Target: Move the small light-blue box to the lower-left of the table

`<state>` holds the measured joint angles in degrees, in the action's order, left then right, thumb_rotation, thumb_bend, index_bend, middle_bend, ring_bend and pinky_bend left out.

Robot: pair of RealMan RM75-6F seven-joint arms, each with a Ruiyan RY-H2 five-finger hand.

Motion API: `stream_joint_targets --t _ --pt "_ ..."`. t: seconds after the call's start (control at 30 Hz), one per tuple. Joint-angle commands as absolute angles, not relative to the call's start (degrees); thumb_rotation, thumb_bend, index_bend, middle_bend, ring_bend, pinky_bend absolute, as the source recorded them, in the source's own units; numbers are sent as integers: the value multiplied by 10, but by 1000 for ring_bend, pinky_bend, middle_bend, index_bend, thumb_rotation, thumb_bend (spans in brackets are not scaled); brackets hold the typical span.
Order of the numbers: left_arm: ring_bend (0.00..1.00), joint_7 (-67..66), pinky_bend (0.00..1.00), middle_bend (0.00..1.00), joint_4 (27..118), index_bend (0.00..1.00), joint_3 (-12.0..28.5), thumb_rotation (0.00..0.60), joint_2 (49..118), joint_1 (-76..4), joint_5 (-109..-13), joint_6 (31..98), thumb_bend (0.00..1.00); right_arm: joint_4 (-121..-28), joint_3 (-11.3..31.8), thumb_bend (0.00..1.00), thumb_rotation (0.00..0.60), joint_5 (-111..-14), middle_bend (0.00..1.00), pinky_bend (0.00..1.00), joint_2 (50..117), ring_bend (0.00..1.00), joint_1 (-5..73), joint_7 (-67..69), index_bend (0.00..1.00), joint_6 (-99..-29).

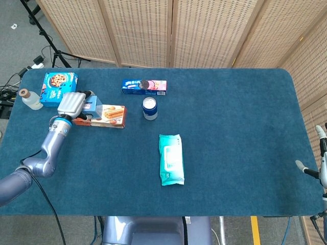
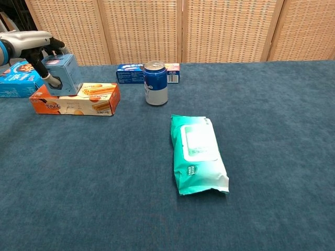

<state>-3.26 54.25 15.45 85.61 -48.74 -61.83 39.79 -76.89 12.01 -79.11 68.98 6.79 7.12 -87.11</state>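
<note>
The small light-blue box (image 1: pixel 92 106) (image 2: pixel 66 73) stands on the left end of an orange cracker box (image 1: pixel 110 116) (image 2: pixel 78 102) at the table's far left. My left hand (image 1: pixel 71 104) (image 2: pixel 42 52) grips it from the left, with fingers reaching around its back and the thumb pressed on its front face. The box sits a little turned on the cracker box. My right hand (image 1: pixel 321 155) shows only in the head view, at the far right edge beyond the table, fingers apart and holding nothing.
A blue cookie box (image 1: pixel 53 84) (image 2: pixel 15 78) and a small bottle (image 1: pixel 28 98) lie left of the hand. A blue can (image 1: pixel 149 108) (image 2: pixel 155 83), a flat biscuit box (image 1: pixel 144 86) and a teal wipes pack (image 1: pixel 170 159) (image 2: pixel 199 154) occupy the middle of the blue table (image 1: pixel 230 127).
</note>
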Motion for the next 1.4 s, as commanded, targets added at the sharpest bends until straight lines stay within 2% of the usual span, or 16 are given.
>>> stream_joint_targets --t 0.03,0.27,0.4,0.53,0.7,0.93,0.97,1.03,1.1,1.13,1.23,1.4 --pt "493 -2 418 609 597 419 157 600 818 -468 -639 426 252 -772 119 0 600 -795 0 0 689 0 67 73 0 -875" --pt "492 30 417 609 750 419 140 600 711 -413 -715 512 246 -781 114 0 600 -809 0 0 686 0 63 73 0 -887" --pt "489 19 417 609 833 419 101 600 656 -364 -757 560 241 -786 111 0 600 -817 0 0 683 0 59 78 0 -896" --pt "489 -9 417 609 875 416 52 600 657 -313 -756 586 240 -790 110 0 600 -824 0 0 677 0 56 90 0 -904" --pt "489 -19 417 609 855 416 18 600 692 -283 -771 604 240 -791 110 0 600 -826 0 0 673 0 54 101 0 -906" --pt "485 -17 417 580 814 416 -2 600 736 -260 -767 606 228 -792 111 0 600 -827 0 0 669 0 52 113 0 -910" --pt "471 -8 417 552 806 416 -3 600 740 -259 -771 608 219 -792 111 0 600 -827 0 0 669 0 52 114 0 -909" --pt "340 11 386 363 783 362 -6 600 752 -254 -790 620 177 -792 110 0 600 -828 0 0 668 0 52 117 0 -910" --pt "79 27 217 70 772 142 -12 600 755 -254 -804 620 90 -792 110 0 600 -829 0 0 667 0 51 118 0 -911" --pt "10 36 123 6 772 49 -17 600 752 -255 -809 613 51 -793 110 0 600 -829 0 0 667 0 51 118 0 -912" --pt "0 60 21 0 789 0 -23 600 733 -254 -825 614 13 -794 111 0 600 -828 0 0 666 0 50 121 0 -914" --pt "0 78 1 0 799 0 -37 600 713 -241 -850 632 10 -795 111 0 600 -828 0 0 664 0 49 123 0 -914"
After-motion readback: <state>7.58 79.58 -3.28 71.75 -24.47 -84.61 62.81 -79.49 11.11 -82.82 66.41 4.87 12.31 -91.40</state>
